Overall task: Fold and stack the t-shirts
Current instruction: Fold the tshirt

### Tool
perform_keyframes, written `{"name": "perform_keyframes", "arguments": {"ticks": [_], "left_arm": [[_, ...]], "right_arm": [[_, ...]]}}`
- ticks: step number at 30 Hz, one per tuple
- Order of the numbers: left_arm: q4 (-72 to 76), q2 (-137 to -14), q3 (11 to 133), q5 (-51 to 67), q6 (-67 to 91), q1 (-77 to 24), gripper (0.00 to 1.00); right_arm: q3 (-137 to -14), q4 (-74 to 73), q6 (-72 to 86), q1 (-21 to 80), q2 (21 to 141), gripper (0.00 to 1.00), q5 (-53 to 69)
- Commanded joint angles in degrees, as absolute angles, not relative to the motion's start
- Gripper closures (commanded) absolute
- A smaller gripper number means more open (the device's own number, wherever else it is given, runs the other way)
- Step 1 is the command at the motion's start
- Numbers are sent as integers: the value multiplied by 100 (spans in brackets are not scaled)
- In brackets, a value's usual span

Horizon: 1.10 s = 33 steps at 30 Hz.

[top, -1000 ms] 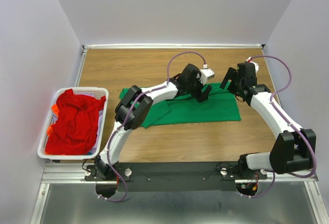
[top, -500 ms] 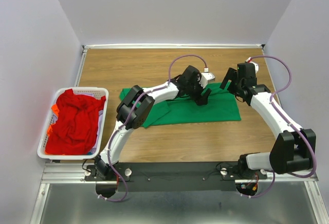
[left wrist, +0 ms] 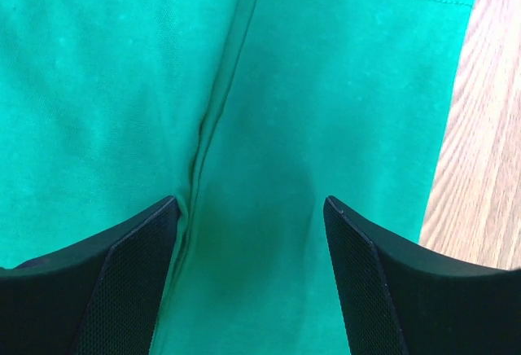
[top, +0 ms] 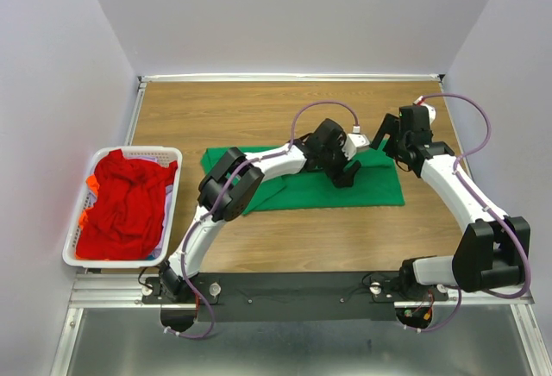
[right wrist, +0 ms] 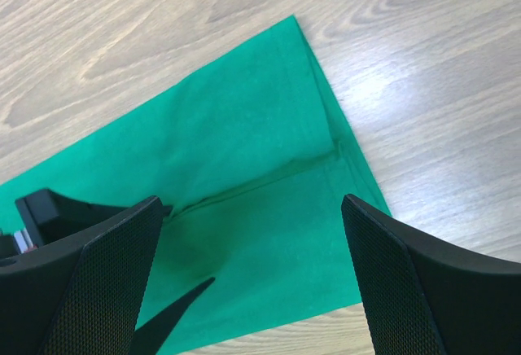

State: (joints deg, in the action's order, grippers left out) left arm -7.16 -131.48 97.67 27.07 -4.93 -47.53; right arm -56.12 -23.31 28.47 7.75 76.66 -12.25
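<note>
Left tool (left wrist: 251, 202), spread, has shifted nearer over the green t-shirt (top: 379, 190); right tool (right wrist: 250, 200) hovers spread; regrasp likely.

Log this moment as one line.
green t-shirt: flat on table | left fingers: open, over its crease | right fingers: open, over its right end | red t-shirts: heaped in basket

The wooden table (top: 259, 109) bears a flat green t-shirt (top: 379, 191) and, at left, a white basket (top: 138, 149).
</note>
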Motion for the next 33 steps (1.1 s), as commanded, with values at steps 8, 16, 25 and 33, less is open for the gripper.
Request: {"name": "perform_keyframes", "arguments": {"ticks": [8,16,25,33], "left_arm": [[-467,-11912,9353,2075,315,-4528,20],[-343,-10258,7493,599,1949,-3561,20],[-966,-9746,5916,-325,3067,-1865,23],[-1423,-10669,6362,-386,3190,-1538,23]], "right_arm": [[-5633,-2268,2980,694,7857,8,-1258],[-5994,-2224,2830,686,8726,22,-441],[-6346,-2127,2760,686,9843,34,-210],[-5793,-2101,2953,624,10143,41,-510]]}}
